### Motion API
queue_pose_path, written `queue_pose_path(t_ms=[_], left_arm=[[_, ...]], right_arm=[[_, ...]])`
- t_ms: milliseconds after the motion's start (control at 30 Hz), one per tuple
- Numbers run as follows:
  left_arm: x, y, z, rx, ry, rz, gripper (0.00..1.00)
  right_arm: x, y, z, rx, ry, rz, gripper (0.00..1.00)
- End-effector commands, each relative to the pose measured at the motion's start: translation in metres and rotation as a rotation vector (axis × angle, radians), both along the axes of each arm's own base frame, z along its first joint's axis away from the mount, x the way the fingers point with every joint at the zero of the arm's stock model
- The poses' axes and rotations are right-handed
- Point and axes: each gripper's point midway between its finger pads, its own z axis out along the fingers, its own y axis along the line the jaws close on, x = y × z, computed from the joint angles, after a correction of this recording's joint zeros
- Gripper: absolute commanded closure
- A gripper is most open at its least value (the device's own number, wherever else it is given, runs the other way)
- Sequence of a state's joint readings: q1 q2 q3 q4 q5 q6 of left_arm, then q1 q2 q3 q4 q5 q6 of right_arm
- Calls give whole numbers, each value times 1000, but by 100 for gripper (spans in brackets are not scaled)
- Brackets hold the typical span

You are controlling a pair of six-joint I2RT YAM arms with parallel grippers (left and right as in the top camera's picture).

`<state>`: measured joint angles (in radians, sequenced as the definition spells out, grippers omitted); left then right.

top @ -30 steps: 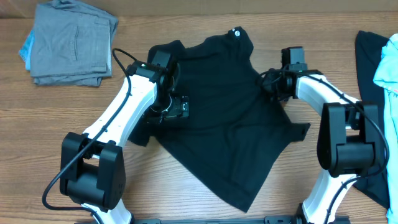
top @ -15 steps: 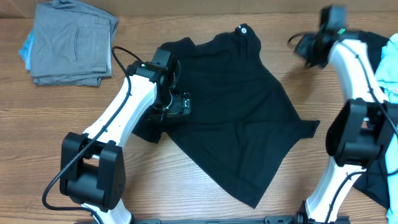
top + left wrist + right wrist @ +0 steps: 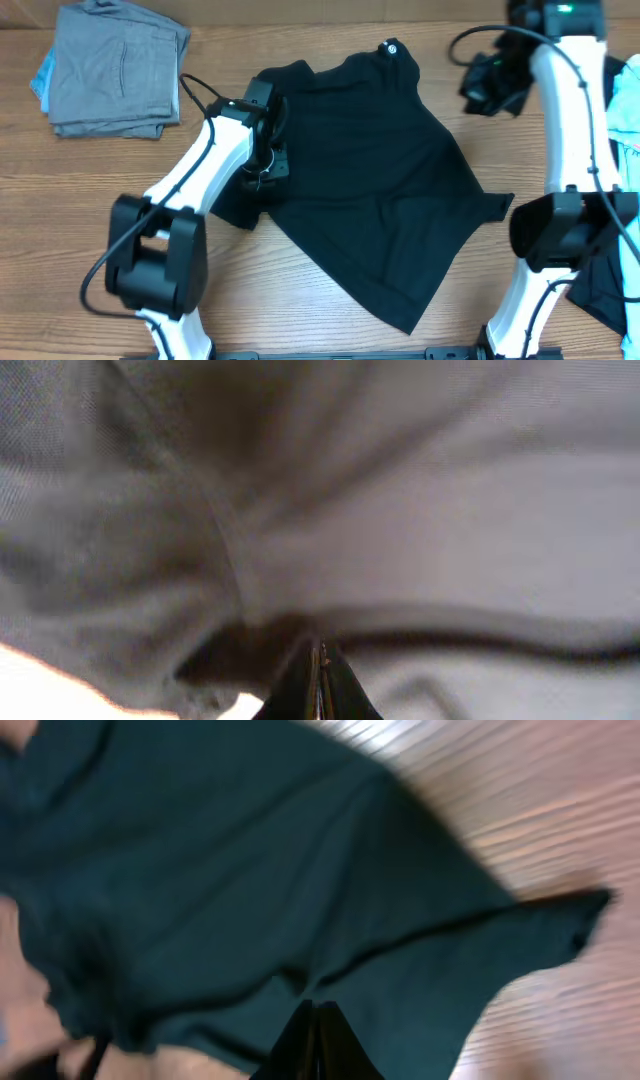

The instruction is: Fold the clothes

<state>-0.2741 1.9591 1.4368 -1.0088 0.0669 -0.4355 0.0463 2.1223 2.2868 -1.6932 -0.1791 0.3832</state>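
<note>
Jaws, left: the left gripper [image 3: 266, 165] is clenched, its tips meeting in the left wrist view [image 3: 318, 678] right against dark cloth; whether a fold is pinched between them cannot be told.
Jaws, right: the right gripper [image 3: 488, 88] is clenched on nothing, tips together [image 3: 314, 1042], held above the table at the upper right of the overhead frame.
Task's thing: the black shirt [image 3: 370, 190] lies spread, skewed, at the centre of the frame, with its round white logo [image 3: 391, 46] at the top edge.
Surroundings: a folded grey pile [image 3: 115, 70] sits upper left, a light blue edge [image 3: 42, 75] showing beneath it; at the right edge lie a black garment [image 3: 590, 70] and a light blue garment [image 3: 628, 110].
In the way: the left arm's white links and a black cable [image 3: 195, 95] cross the shirt's left sleeve.
Materials: soft, matte, wrinkled cloth; the wooden table [image 3: 250, 290] has streaked plank grain.
</note>
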Motion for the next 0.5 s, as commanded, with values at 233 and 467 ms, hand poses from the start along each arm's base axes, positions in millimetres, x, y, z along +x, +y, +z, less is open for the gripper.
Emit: queue_pose_path(t_ms=[233,467], left_arm=[[10,53,-29,36,53,78,96],[22,63,-29,18,15,141,96]], right_arm=[[-83,74,2,-153,61,170,96],[-165,79,-28,-232,165,139,96]])
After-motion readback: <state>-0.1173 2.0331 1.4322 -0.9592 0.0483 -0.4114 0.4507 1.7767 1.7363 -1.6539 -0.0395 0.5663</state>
